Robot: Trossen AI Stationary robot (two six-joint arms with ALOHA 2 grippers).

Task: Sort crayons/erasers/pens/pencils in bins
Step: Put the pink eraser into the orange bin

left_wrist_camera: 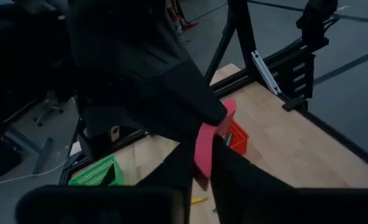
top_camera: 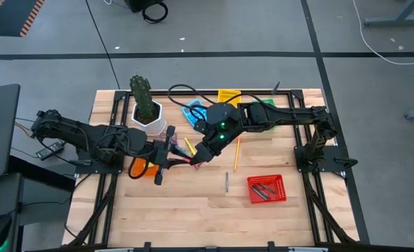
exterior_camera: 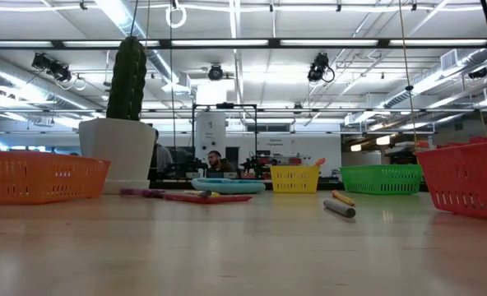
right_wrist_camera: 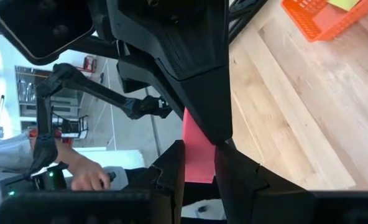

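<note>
Both grippers meet above the table's middle, nearer the left edge, on one pink eraser [left_wrist_camera: 207,144]. Left gripper [top_camera: 169,155] has its fingers [left_wrist_camera: 234,177] pinching one end of it; right gripper [top_camera: 195,160] has its fingers [right_wrist_camera: 237,171] pinching the other end. Eraser is off the wood, held between the two.

Red bin [top_camera: 266,189] sits toward the near right part of the table with dark pens [top_camera: 263,190] in it. Orange bin [top_camera: 140,169] is by the left edge under the left arm. Yellow bin [top_camera: 229,95] and green bin [top_camera: 265,103] are at the far edge. Two pencils [top_camera: 236,153] and one pen [top_camera: 226,181] lie loose mid-table.
</note>
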